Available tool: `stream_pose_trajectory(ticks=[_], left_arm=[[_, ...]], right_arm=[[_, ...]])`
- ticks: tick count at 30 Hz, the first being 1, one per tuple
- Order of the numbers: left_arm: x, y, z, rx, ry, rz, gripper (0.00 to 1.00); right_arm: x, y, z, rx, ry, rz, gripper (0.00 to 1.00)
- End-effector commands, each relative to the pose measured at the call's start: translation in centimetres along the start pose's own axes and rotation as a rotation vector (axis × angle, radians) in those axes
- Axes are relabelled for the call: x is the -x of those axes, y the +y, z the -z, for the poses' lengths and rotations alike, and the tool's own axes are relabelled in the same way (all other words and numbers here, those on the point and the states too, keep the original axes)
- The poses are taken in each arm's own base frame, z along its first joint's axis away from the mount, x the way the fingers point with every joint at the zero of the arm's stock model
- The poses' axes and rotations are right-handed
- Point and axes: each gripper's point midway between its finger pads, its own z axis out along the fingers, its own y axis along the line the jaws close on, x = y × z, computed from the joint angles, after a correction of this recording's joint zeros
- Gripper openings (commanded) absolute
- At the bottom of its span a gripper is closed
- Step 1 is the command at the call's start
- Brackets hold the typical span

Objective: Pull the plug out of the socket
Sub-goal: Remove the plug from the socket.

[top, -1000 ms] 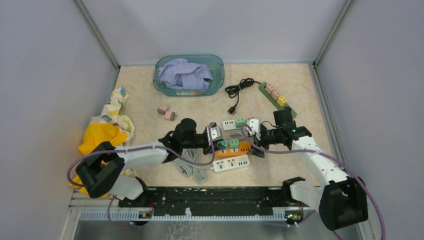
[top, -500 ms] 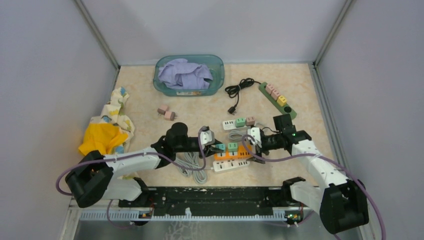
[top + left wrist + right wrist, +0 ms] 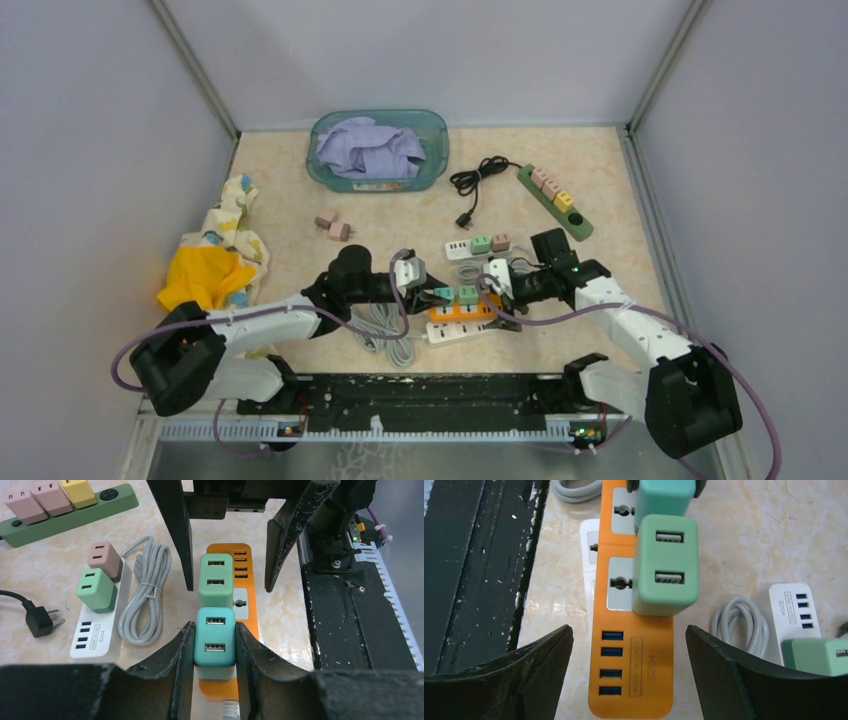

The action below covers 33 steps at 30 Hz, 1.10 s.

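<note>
The left gripper (image 3: 214,630) has now clamped the teal plug (image 3: 214,645) on the orange strip (image 3: 244,560), while the right gripper (image 3: 628,635) gapes astride that strip, so pulling looks imminent.

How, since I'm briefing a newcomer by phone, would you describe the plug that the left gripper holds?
Near the front of the table lies an orange power strip with two USB charger plugs standing in it. The one meant is the teal plug clamped by the left gripper; its neighbour, the pale green plug, is lighter and ungripped.
</note>
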Motion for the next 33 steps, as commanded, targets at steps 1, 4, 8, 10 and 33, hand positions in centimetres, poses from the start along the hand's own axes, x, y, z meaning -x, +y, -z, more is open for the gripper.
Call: stream_pose_trajectory(ticks=[1,4,8,10,33], left_arm=[[2.9,-0.2,-0.5,-0.037,-0.107,-0.044,0.00],[2.7,-0.2,-0.8,-0.045,-0.107,-0.032,0.00],[2.7,-0.2,-1.0,-0.051,-0.118,-0.023,0.00],[2.7,-0.3,-1.1,-0.053,-0.123,-0.021,0.00],[-1.6,-1.1,-1.4,-0.019,-0.027,0.079,0.58]], right_arm=[[0.8,0.0,-1.1,0.022,-0.027,0.006,0.81],[0.7,-0.1,-1.7,0.034,-0.015,-0.007,0.75],[1.0,-0.4,-2.0,0.028,-0.011,-0.034,0.67],[0.9,-0.5,-2.1,0.027,-0.004,-0.036,0.65],[1.7,-0.8,-2.1,0.028,0.037,-0.020,0.00]])
